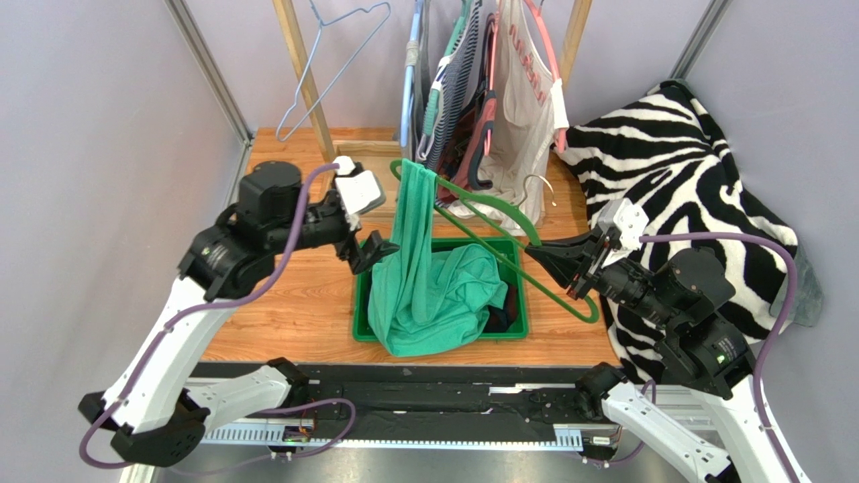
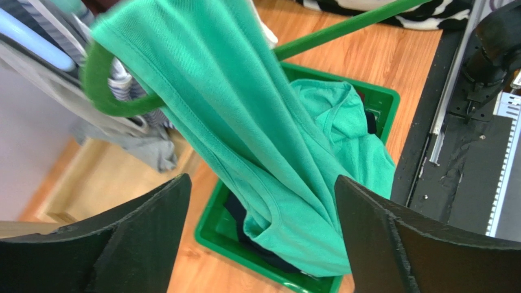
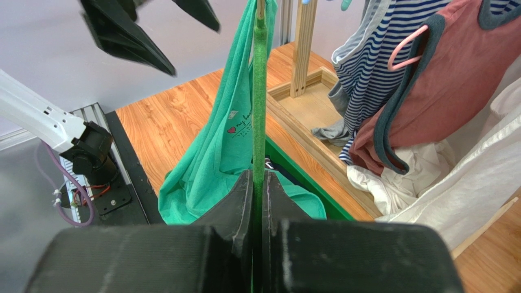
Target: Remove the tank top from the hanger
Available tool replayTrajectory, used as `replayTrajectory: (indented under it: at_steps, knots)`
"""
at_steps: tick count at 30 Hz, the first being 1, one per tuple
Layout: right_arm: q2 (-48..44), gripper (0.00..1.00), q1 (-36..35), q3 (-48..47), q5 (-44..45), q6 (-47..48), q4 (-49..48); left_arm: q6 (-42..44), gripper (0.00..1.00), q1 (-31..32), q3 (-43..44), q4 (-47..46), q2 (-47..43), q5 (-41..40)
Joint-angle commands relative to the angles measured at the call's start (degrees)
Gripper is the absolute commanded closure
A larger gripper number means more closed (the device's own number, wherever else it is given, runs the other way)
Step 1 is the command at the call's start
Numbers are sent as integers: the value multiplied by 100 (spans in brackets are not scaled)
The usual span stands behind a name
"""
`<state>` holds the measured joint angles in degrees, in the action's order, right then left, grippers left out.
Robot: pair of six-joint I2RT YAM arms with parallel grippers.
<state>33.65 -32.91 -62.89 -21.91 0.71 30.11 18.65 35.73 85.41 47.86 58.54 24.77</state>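
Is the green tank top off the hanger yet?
Partly on: green fabric tank top hangs by one strap from the green hanger, its body sagging into the green crate.

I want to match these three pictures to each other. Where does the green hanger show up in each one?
Top external: the green hanger slants from the centre down toward the right.
Left wrist: its curved end is at the upper left, and its bar runs off at the upper right.
Right wrist: it is a thin vertical bar up the centre.
Shared landmark: the green tank top draped on it.
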Motion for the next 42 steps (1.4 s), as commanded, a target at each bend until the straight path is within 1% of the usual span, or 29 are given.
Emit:
replayTrajectory:
  at_steps: [1, 5, 9, 10, 11, 12, 14, 15, 18, 19, 22, 23, 24, 27, 30, 31, 34, 38, 42]
  knots:
    - [-16, 100, 3, -355, 12, -36, -330, -555, 3, 13, -86, -681, 183, -122]
    - [1, 100, 3, -346, -50, -185, -409, -819, 3, 22, -269, -856, 324, -166]
    - [54, 100, -5, -364, -94, -203, -383, -890, 3, 22, -402, -1094, 386, -227]
    - [54, 100, 3, -373, -85, -194, -383, -899, 5, 14, -402, -1120, 403, -210]
    - [45, 100, 3, -373, -85, -194, -383, -899, 10, 13, -393, -1121, 438, -175]
    - [37, 100, 3, -381, -85, -194, -383, -881, 22, 22, -376, -1094, 499, -105]
    - [10, 100, 3, -390, -68, -185, -383, -794, 34, 22, -314, -972, 553, 124]
    - [-7, 100, 3, -425, -33, -177, -374, -802, 52, 31, -314, -962, 579, 133]
    - [-8, 100, 3, -504, 11, -150, -304, -820, 81, 31, -305, -945, 571, 98]
    - [-25, 100, 12, -583, 11, -159, -269, -828, 84, 31, -297, -936, 562, 106]
    - [-69, 100, 12, -627, -6, -185, -251, -890, 88, 22, -314, -927, 570, 98]
    - [-69, 100, 4, -636, -6, -177, -242, -890, 90, 31, -297, -936, 570, 80]
    - [-78, 100, 3, -645, 3, -150, -225, -881, 100, 22, -296, -936, 553, 80]
    - [-78, 100, 3, -689, 125, -89, -23, -846, 100, 14, -60, -936, 553, -130]
    - [-183, 100, 3, -619, 222, -89, 188, -811, 100, 5, 510, -892, 623, -359]
    - [-218, 100, 12, -584, 249, -89, 249, -863, 100, -4, 869, -857, 658, -438]
    - [-359, 100, 12, -461, 336, -89, 355, -1030, 100, -92, 1468, -831, 816, -438]
    - [-499, 100, 4, -487, 477, -97, 610, -926, 100, -110, 1944, -830, 992, -622]
    - [-710, 100, 3, -540, 521, -89, 952, -714, 100, -118, 2576, -910, 1282, -1166]
